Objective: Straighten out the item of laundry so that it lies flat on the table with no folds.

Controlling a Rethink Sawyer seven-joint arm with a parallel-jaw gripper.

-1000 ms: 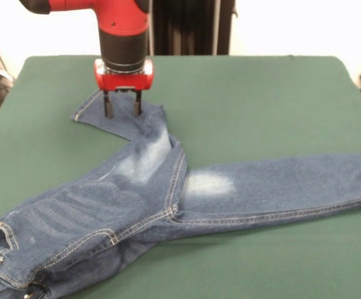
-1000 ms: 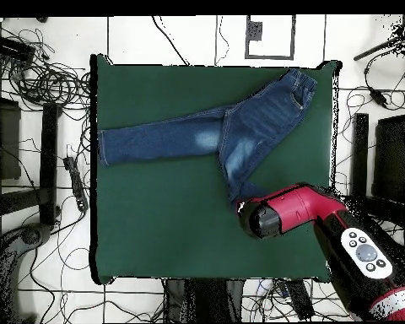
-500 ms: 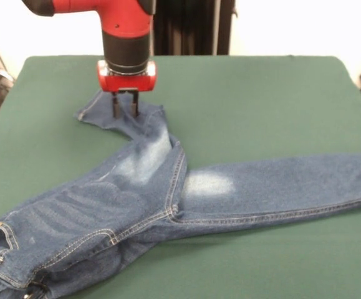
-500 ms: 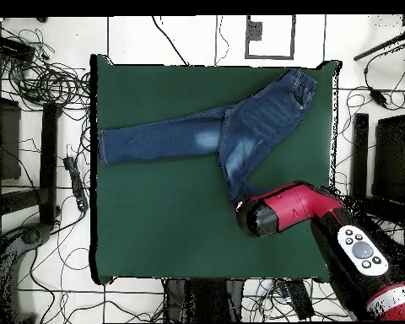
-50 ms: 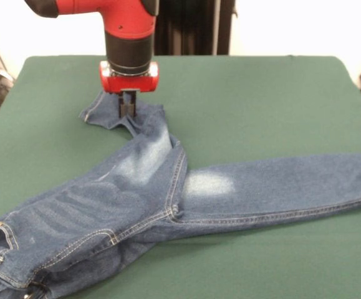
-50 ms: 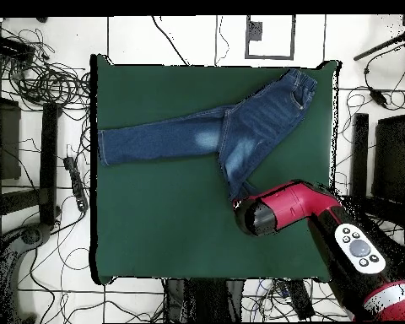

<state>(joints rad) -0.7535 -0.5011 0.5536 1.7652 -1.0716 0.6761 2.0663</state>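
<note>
One pair of jeans (image 5: 149, 199) lies on the green desk (image 5: 261, 106), and everything here is placed relative to it. In the front view the waistband with its brass button sits at the picture's lower left corner, partly cut off by the edge. One leg runs out long and fairly flat to the right, reaching the right edge of the picture. The other leg bends back toward the far side of the desk and is shortened, its lower end bunched and folded over itself. Faded whitish patches mark both thighs, on either side of the tan-stitched centre seam.

The end effector (image 5: 128, 107) stands upright over the lower part of that folded leg, below the red and black arm (image 5: 128, 37). Its two dark fingers (image 5: 124, 104) are drawn close together and clenched on a pinch of denim a little way up from the hem, which rises slightly around them.

In the overhead view the jeans (image 6: 214, 126) spread across the upper half of the desk (image 6: 155, 228), waistband near the upper right corner, the long leg stretching to the left edge. The short leg points down toward the arm's head (image 6: 269, 213), which covers its end, so the grip itself is hidden there. Cables (image 6: 45, 84) lie on the floor to the left of the desk.
</note>
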